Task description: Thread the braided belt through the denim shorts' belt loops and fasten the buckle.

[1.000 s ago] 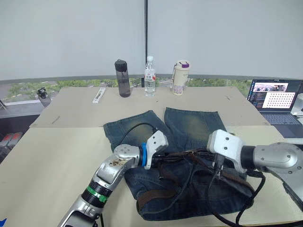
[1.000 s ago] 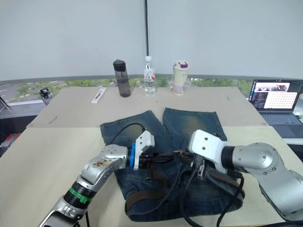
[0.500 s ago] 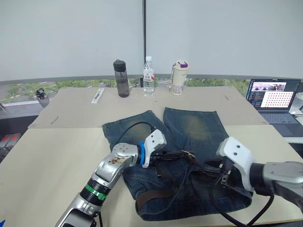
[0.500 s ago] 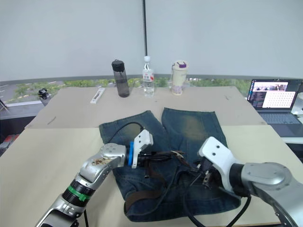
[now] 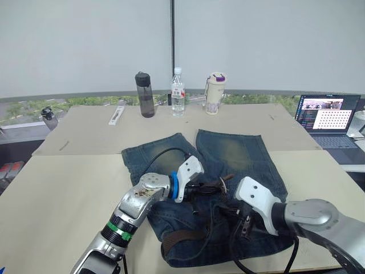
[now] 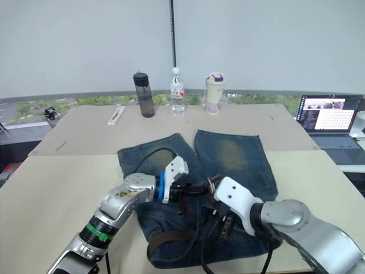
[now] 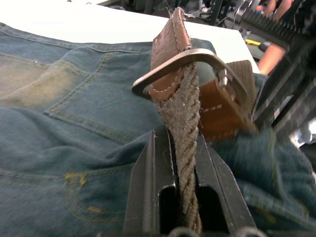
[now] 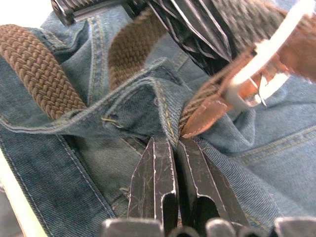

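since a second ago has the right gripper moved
Yes: the right gripper has shifted toward the robot's left across the denim shorts, away from the laptop.

Denim shorts (image 5: 231, 149) lie flat on the surface, legs pointing away, waistband bunched. Braided belt (image 7: 185, 116) partly threaded along the waistband; buckle (image 7: 197, 59) end stands upright above the denim.
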Available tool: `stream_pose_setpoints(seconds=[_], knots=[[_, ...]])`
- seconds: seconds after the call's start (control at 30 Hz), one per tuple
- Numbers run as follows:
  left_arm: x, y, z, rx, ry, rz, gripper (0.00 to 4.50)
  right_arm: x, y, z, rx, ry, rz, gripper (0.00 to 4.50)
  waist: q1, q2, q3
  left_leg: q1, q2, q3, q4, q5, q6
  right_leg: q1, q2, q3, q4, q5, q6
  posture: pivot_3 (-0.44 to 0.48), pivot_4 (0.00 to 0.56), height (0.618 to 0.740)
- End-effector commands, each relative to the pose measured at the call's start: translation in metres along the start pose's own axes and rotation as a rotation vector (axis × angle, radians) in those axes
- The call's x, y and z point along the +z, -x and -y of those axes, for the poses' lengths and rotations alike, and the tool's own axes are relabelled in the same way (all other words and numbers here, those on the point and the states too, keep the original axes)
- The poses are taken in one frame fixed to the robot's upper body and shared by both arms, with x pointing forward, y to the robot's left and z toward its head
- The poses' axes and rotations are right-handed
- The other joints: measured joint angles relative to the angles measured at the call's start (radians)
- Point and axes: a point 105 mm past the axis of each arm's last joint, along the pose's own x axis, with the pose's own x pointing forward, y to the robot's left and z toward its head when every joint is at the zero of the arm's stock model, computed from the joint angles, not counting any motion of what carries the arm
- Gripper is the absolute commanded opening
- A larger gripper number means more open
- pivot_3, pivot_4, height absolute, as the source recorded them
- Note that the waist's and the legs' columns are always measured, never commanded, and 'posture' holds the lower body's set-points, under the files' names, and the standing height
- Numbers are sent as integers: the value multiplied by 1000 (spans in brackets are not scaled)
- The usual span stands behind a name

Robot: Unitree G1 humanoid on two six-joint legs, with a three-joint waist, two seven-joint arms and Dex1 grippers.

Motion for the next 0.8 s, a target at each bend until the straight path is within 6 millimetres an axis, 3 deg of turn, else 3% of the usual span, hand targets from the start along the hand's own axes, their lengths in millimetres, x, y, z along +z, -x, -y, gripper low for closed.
stream_pose_setpoints(seconds=[0.03, 0.13, 0.17, 0.3, 0.43, 0.53, 0.67, 0.8], knots=[[16, -6, 9, -55, -44, 37, 0, 14, 3, -4, -5, 83, 58, 36, 0, 0, 0, 0, 0, 0, 0, 0, 0, 0, 0, 0, 0, 0, 0, 0, 150, 740], [14, -5, 8, -58, -51, 27, 0, 9, 12, -7, 30, 98, 36, 36, 2, 0, 0, 0, 0, 0, 0, 0, 0, 0, 0, 0, 0, 0, 0, 0, 150, 740], [14, -4, 7, -56, -50, 27, 0, 6, 17, -9, 37, 107, 22, 779, 5, 0, 0, 0, 0, 0, 0, 0, 0, 0, 0, 0, 0, 0, 0, 0, 150, 740], [13, -4, 7, -55, -59, 23, 0, 3, 44, 0, 13, -2, 56, 2114, 8, -1, 0, -1, 0, 0, 0, 0, 0, 0, 0, 0, -1, 0, 0, 0, 150, 740], [12, -3, 6, -58, -63, 20, 0, 6, 70, 21, -91, -14, 80, 2114, 9, -1, 0, 0, -1, 0, 1, 0, 0, 1, 0, 0, -1, 0, 0, 0, 150, 740], [12, -3, 5, -57, -65, 20, 0, 11, 78, 35, -163, 32, 89, 2114, 7, -1, 0, 0, -1, -1, 1, 0, 0, 1, 0, 0, -1, 0, 0, 0, 150, 740], [13, -4, 6, -60, -69, 21, 0, 16, 70, 49, -215, 152, 93, 2114, 4, -1, 0, 0, -1, -1, 0, 0, 0, 1, 0, 0, -1, 0, 0, 0, 150, 740], [14, -3, 5, -59, -72, 21, 0, 19, 56, 50, -191, 208, 109, 2114, 1, -1, 0, 0, -1, -1, 0, 0, 0, 1, 0, 0, -1, -1, 2, 0, 150, 740]])
